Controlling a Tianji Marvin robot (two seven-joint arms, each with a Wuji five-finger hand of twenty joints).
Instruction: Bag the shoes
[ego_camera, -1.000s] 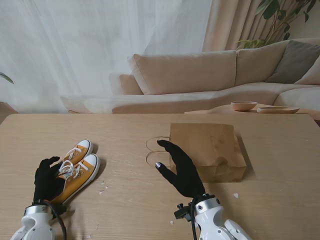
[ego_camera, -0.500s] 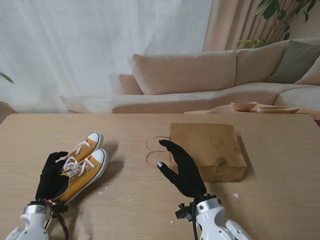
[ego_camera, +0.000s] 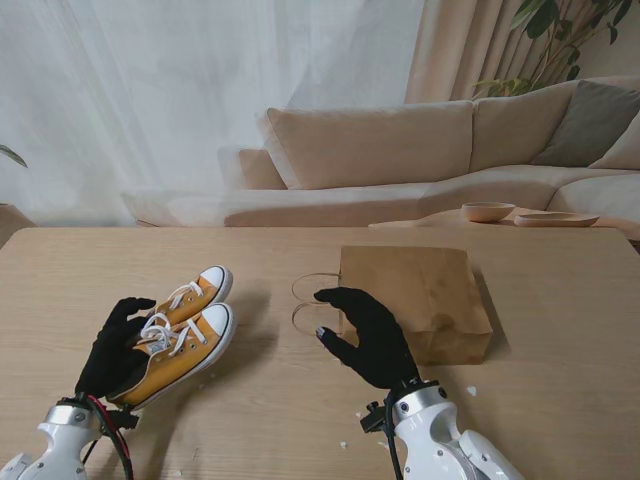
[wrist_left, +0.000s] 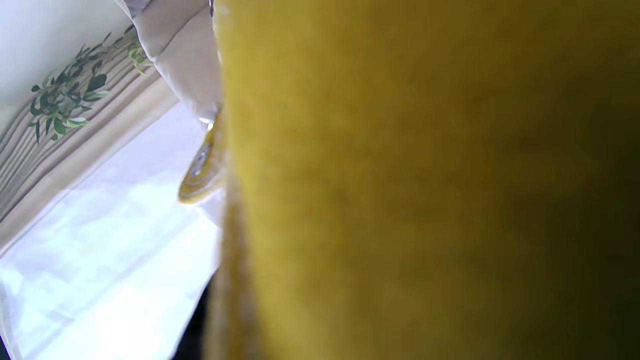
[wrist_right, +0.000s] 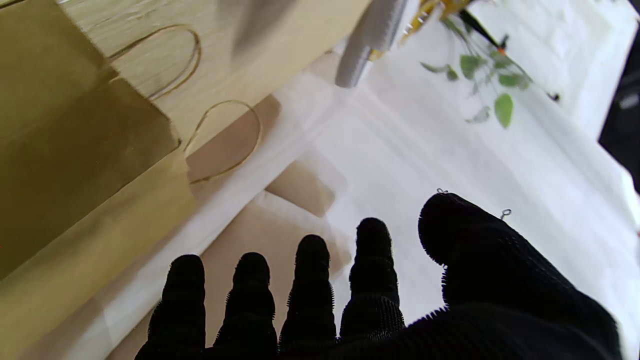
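My left hand (ego_camera: 118, 350), in its black glove, is closed around the heel end of the pair of mustard-yellow canvas sneakers with white laces and toe caps (ego_camera: 180, 325) and holds both tilted, toes raised toward the bag; the shadow on the pale wooden table (ego_camera: 250, 420) suggests they are clear of the surface, and yellow canvas fills the left wrist view. The flat brown paper bag with twine handles (ego_camera: 420, 300) lies on its side to the right of the shoes, apart from them, its mouth and handles facing them. My right hand (ego_camera: 365, 335) hovers at that mouth with fingers (wrist_right: 310, 280) spread and holding nothing — whether it touches the paper I cannot tell. Risks, as I judge them: the mouth looks pressed shut, so the shoes may shove the bag along the table if the right hand fails to lift the upper lip; one grasp carries two shoes — either could slip out; a toe could snag a handle loop.
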